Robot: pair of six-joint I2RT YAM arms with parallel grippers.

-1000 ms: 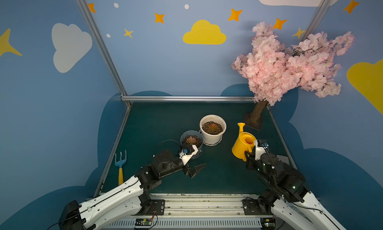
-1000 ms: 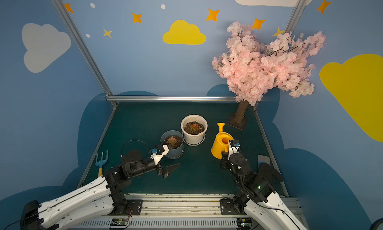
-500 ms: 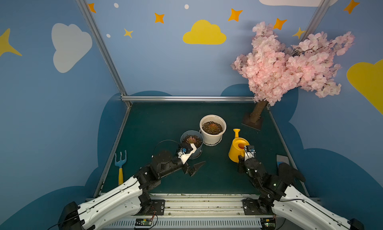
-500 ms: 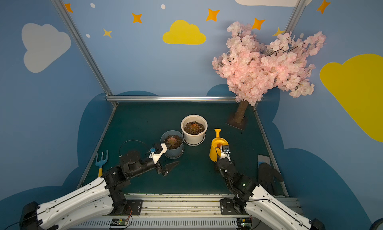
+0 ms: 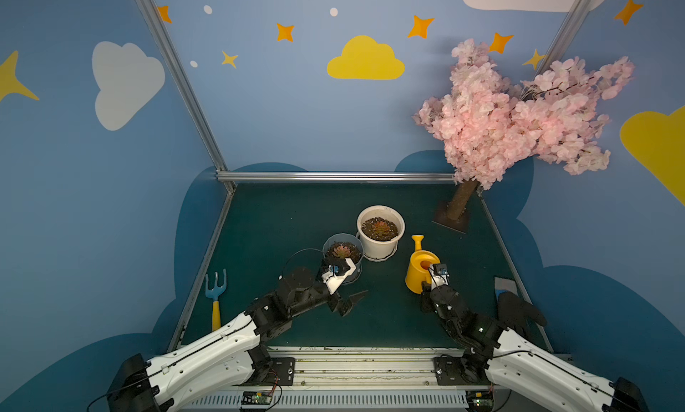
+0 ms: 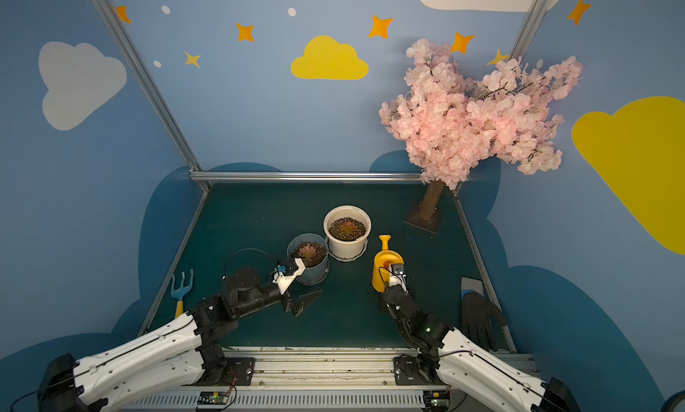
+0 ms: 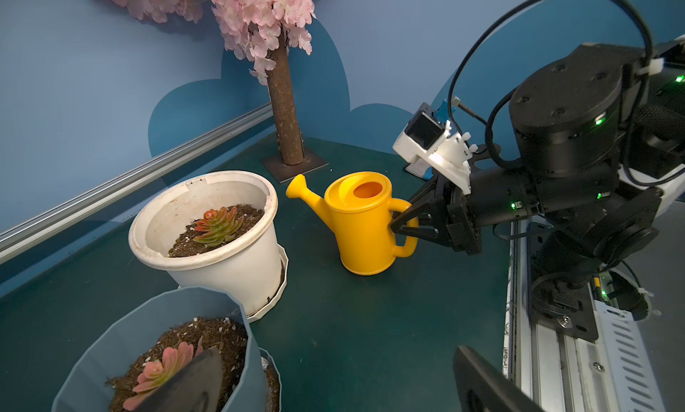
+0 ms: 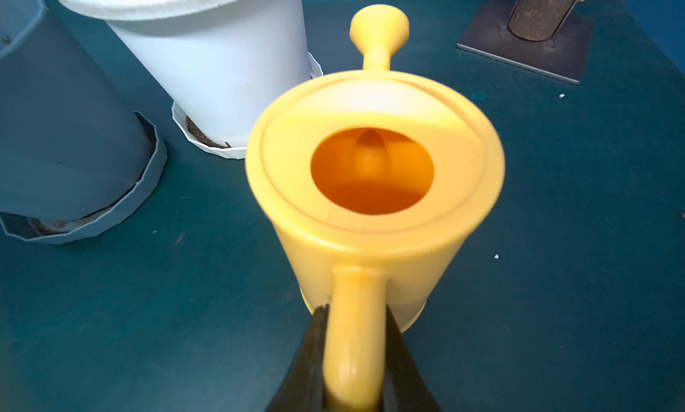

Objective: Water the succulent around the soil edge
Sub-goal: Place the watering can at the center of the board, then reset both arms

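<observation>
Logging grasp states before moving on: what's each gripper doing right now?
Left gripper: open, holding nothing.
Right gripper: closed on the handle of the watering can.

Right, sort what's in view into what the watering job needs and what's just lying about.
Job: watering can, right gripper closed on its handle, green succulent in white pot, pink succulent in blue pot.
Lying about: garden fork, black glove, blossom tree.

I see the yellow watering can upright, right of bench centre, spout toward the back edge. Mid-bench, side by side: a green succulent in the white pot and a second succulent in the blue-grey pot.
</observation>
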